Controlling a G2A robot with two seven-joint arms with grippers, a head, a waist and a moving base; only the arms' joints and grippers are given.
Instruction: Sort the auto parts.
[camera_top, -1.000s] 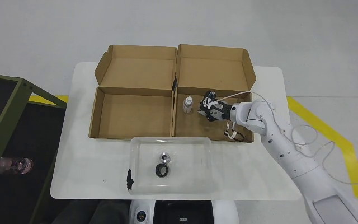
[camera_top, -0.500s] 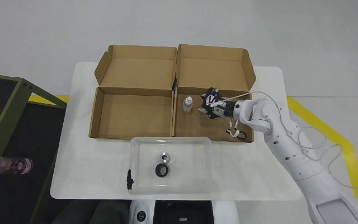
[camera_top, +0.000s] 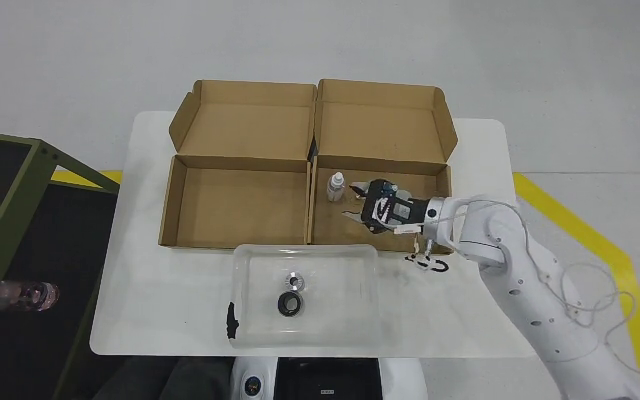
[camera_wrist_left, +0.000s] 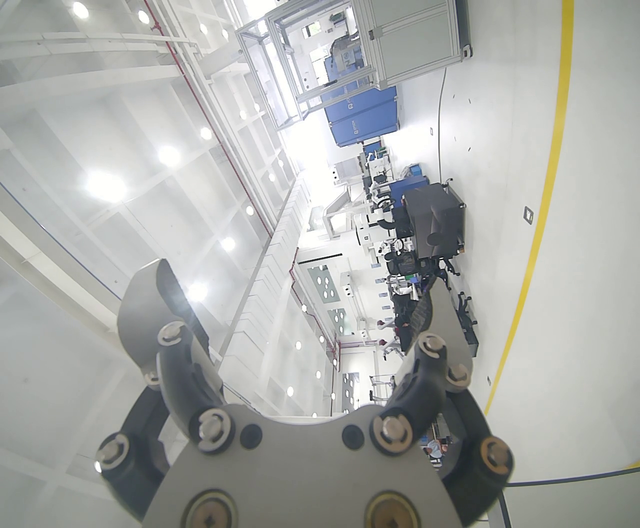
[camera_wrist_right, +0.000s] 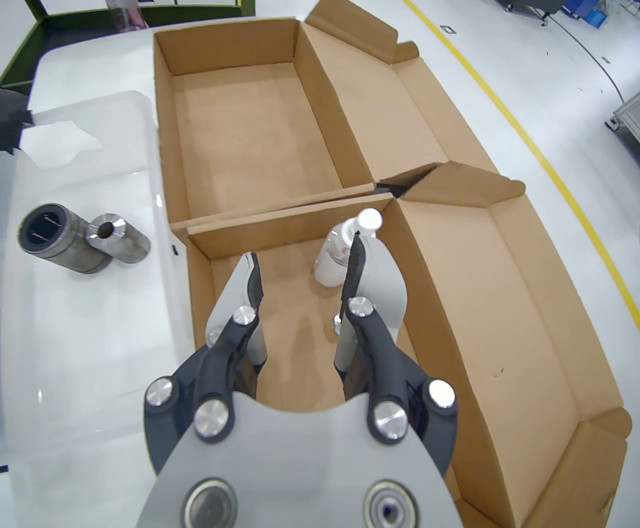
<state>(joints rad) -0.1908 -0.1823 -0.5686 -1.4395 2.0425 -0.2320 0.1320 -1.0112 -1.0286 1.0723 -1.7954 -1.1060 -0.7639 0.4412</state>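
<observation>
Right claw: hung spread open and empty over the floor of the right box, with its tips towards the box's left wall.
White bottle: stood upright inside the right box, in the far corner by that left wall. It was just beside one fingertip (whether the two touched could not be told).
Right claw, wrist view: both fingers were parted with bare cardboard between them. The bottle stood partly behind one finger.
Left claw: released and empty, aimed slightly upward across a hall.
Left box: an open cardboard box pressed against the right box's left wall, with its lid flap folded back like its neighbour's.
Clear tray: sat on the table, just in front of the right box's near wall.
Dark bearing: lay in the tray, well apart from the right box. It was a ring-shaped sleeve with a hollow bore.
Small metal bushing: lay in the tray, touching the bearing on the side nearer the right box.
Black piece: sat on the tray rim at the corner farthest from the right box.
</observation>
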